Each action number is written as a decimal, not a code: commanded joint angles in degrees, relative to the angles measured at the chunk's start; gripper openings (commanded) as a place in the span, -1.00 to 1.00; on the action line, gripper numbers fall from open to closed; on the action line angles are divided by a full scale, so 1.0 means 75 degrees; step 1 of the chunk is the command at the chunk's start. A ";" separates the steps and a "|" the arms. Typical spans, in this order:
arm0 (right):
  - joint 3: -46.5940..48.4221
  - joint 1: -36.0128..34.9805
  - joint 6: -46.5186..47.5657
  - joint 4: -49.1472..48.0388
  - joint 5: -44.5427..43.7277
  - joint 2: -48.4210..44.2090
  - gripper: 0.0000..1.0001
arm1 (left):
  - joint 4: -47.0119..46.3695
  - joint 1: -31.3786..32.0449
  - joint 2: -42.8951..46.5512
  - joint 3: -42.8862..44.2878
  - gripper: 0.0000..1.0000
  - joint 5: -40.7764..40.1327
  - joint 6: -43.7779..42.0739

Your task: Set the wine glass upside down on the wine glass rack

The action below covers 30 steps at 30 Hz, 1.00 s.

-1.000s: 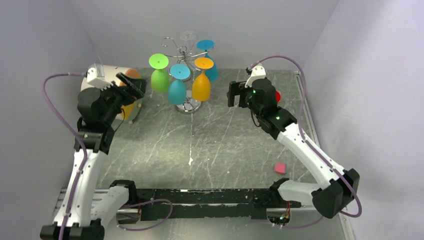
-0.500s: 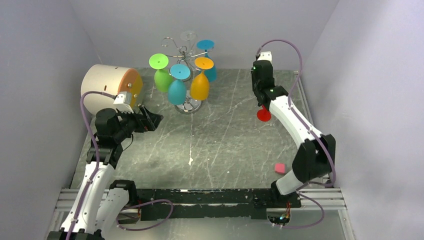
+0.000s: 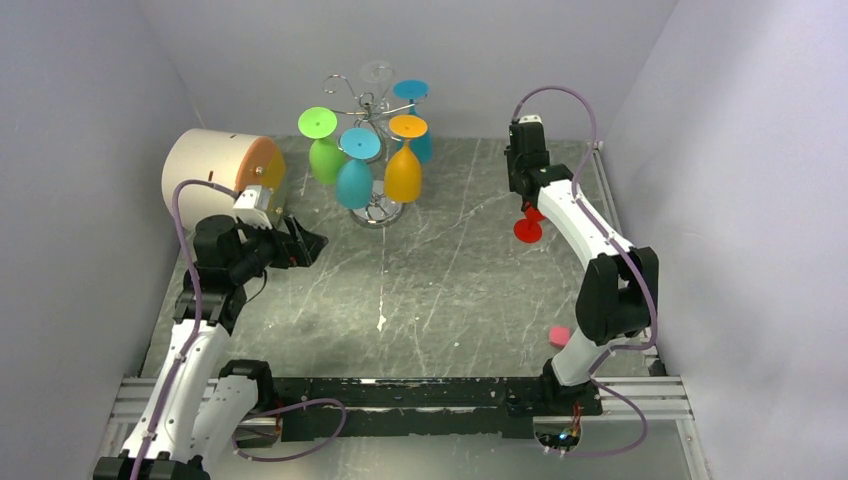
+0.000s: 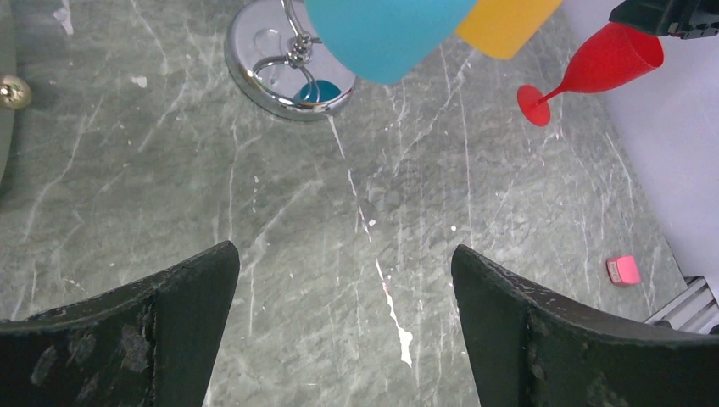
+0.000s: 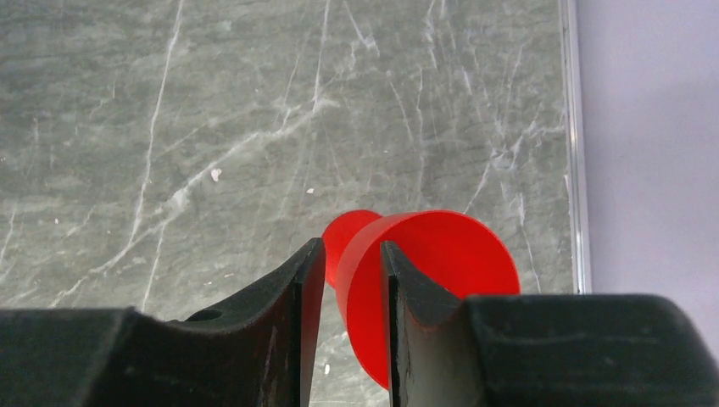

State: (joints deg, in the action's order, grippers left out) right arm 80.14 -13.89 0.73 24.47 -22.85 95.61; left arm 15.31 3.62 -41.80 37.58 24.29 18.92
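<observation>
We see the left gripper (image 4: pixel 343 254) spread wide with nothing in it, over the grey marble tabletop (image 3: pixel 450 290). The tall silver wire wine glass rack (image 3: pixel 378 213) stands far centre with coloured glasses (image 3: pixel 353 182) hanging on it. The right gripper (image 5: pixel 350 248) is closing on the rim of the red stemmed wine glass (image 4: pixel 615 59), which stands upright on the tabletop, well right of the rack.
</observation>
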 commanded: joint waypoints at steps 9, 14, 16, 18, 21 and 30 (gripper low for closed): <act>-0.0024 0.0106 -0.0107 0.0256 0.0199 0.0449 -0.54 | -0.0021 -0.0014 0.0320 0.0043 0.98 0.0047 -0.0120; -0.0135 0.0049 -0.0278 0.0326 0.0979 0.0089 -0.90 | -0.0032 -0.0014 0.0202 0.0008 0.95 -0.0287 0.0025; -0.0325 -0.0062 -0.0338 0.0199 0.1157 -0.0220 -0.96 | -0.0012 -0.0014 0.0162 0.0013 0.95 -0.0553 0.0132; -0.0503 -0.0126 -0.0320 0.0041 0.1219 -0.0501 -1.00 | 0.0043 -0.0014 0.0126 0.0046 0.96 -0.0602 0.0079; -0.0627 -0.0195 -0.0246 -0.0014 0.1311 -0.0751 -1.00 | 0.0035 -0.0014 0.0175 0.0031 0.95 -0.0601 0.0062; -0.0583 -0.0871 -0.0507 0.0101 0.1412 -0.1187 -1.00 | -0.0023 -0.0014 0.0450 0.0071 0.90 -0.0510 -0.0145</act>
State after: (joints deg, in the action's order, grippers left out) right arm 75.92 -17.76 -1.41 26.04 -12.69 89.25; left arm 16.19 3.62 -40.10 37.56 20.84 18.98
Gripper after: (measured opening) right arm 0.025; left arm 0.959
